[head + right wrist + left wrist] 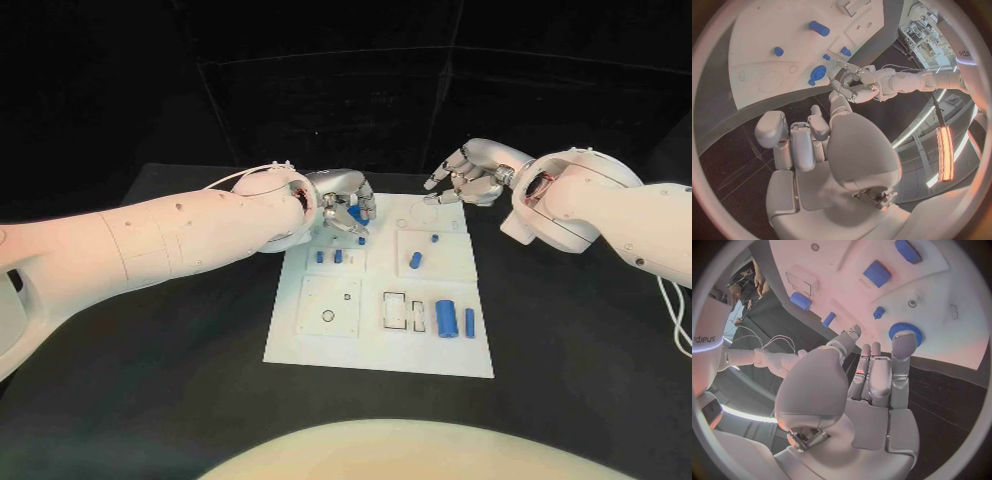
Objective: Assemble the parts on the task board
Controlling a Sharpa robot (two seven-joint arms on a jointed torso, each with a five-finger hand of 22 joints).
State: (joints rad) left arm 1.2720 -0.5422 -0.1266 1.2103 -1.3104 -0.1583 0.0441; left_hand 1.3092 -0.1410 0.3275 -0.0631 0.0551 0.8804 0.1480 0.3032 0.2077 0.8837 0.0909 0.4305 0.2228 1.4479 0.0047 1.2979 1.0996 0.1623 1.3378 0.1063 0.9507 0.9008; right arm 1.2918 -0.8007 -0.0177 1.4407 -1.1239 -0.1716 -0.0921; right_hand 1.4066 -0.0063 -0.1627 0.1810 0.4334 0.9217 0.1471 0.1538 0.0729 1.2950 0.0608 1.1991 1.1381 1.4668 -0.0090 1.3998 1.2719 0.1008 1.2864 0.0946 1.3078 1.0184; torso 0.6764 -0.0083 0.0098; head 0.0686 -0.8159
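At far end of task board (378,340), left robot hand (340,203) reaches for blue gear (905,331); right robot hand (469,175) hovers released. Next: seat gear squarely.

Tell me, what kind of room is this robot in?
Probably a robot lab or a testing booth. A black table stands in front of dark walls, with a white task board of small blue parts on it, and the left hand and right hand hang over its far end.
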